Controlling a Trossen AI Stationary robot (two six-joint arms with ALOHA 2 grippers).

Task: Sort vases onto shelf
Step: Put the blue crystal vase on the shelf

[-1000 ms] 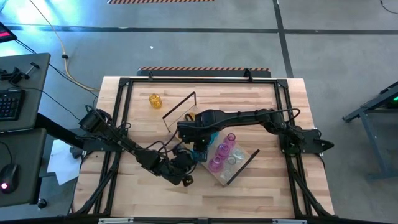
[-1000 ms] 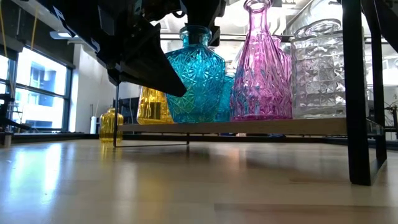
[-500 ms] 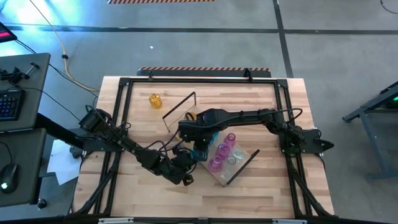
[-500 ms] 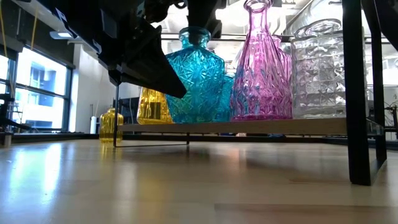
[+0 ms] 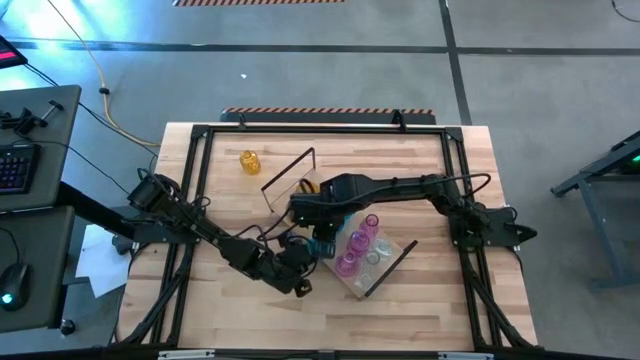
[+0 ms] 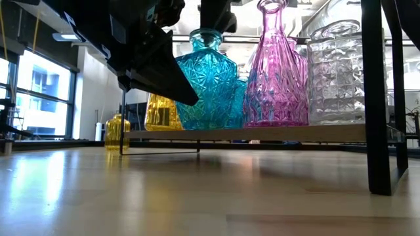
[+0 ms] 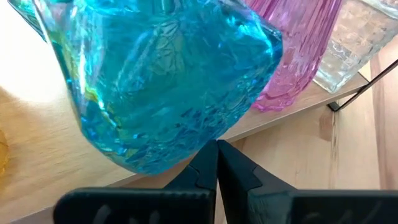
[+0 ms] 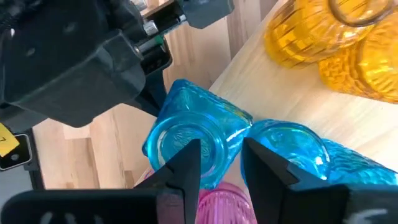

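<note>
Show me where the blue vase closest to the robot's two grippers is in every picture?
High view: the blue vase peeks out under the right arm, mid-table.
Low view: it stands on the shelf, left of the tall pink vase.
Left wrist view: it fills most of the picture.
Right wrist view: seen from above, open mouth up.
Shared landmark: the pink vase right beside it.
</note>
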